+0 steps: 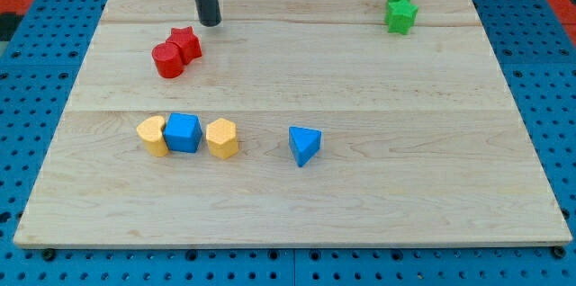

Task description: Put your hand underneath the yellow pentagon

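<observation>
The yellow pentagon [222, 138] lies on the wooden board at the lower left of centre. It is the right end of a row, with a blue cube [183, 132] close to it on the left and a second yellow block [153, 135], rounded on one side, left of the cube. My tip [210, 23] stands near the view's top left, well above the yellow pentagon and just to the upper right of the red star [186, 43].
A red cylinder [167, 60] touches the red star at its lower left. A blue triangular block [304, 145] lies right of the yellow pentagon. Two green blocks [400, 9] sit together at the top right. The wooden board [360, 196] rests on a blue perforated table.
</observation>
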